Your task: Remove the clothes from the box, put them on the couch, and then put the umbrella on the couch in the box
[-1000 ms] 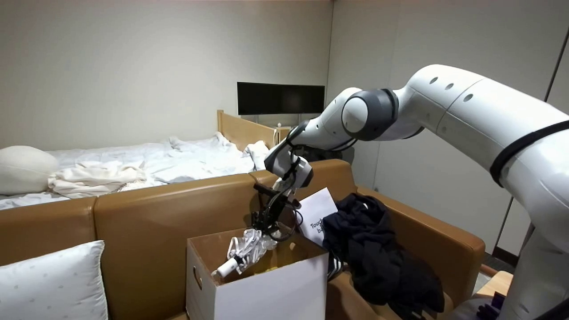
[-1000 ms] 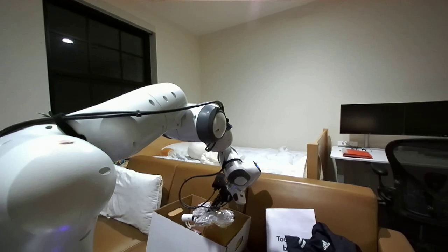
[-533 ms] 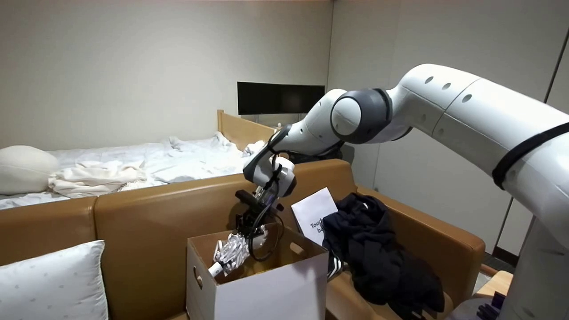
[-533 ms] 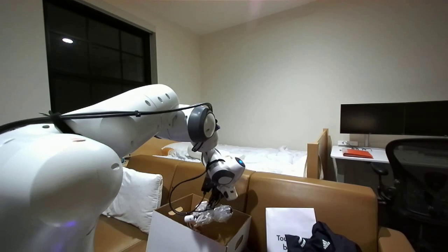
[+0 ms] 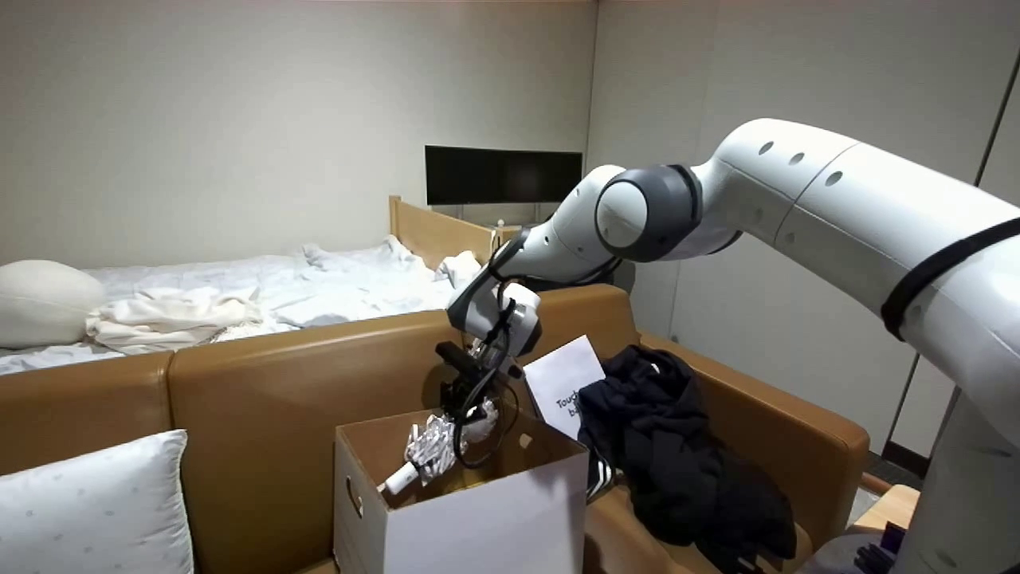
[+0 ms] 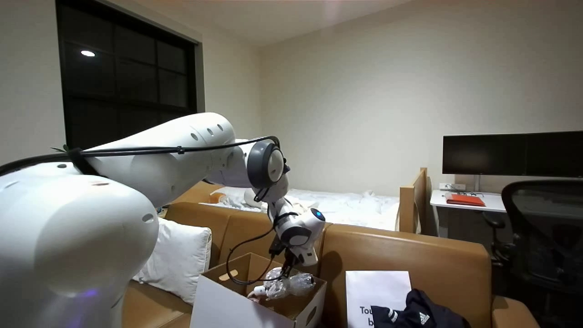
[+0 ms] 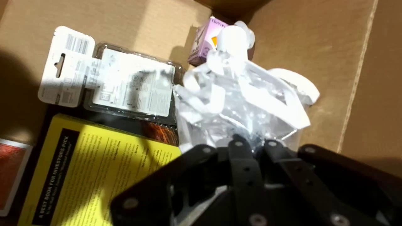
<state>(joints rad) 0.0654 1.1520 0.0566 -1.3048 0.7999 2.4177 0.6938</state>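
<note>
Pinching the umbrella (image 5: 430,451), the tool (image 7: 255,147) has the box (image 5: 488,526) below it and black clothes (image 5: 669,454) to one side.

The white arm (image 5: 797,187) (grey-jointed) wears black cables (image 6: 136,149).

Umbrella (image 5: 431,448) nearer the printed sheet (image 5: 564,378)

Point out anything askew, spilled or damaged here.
The umbrella, held by the end effector at the mouth of the box, looks untidy: its clear plastic bulges loosely instead of lying furled. Nothing looks spilled or damaged.
</note>
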